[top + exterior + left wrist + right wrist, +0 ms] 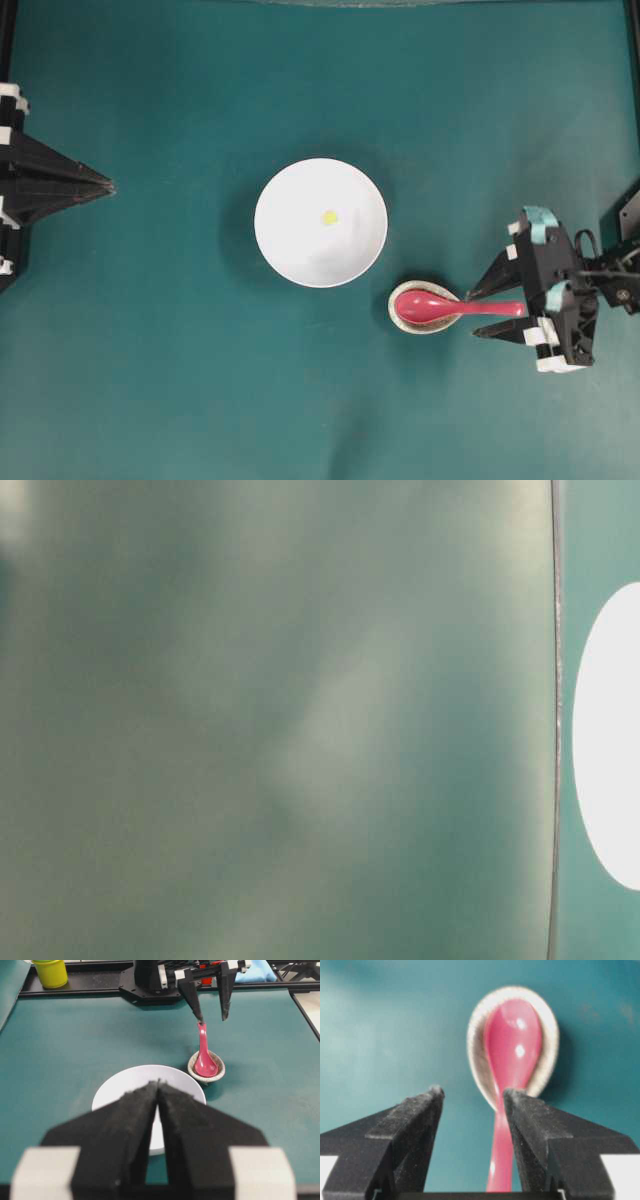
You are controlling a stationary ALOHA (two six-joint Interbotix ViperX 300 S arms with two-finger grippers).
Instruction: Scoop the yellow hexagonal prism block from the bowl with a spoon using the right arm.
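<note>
I see the tiny bright yellow hexagonal block (330, 217) lying inside the round white bowl (290, 250), mid-bench. Just beside the bowl, the glossy pink-red spoon (440, 306) rests in a speckled beige spoon rest (405, 322). My right gripper (487, 311) straddles its handle, jaws apart, not gripping. My left gripper (108, 185), well apart from the bowl, has jaws closed.

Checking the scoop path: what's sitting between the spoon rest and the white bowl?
Nothing: bare green mat separates the spoon rest from the bowl, clearest in the overhead view.
</note>
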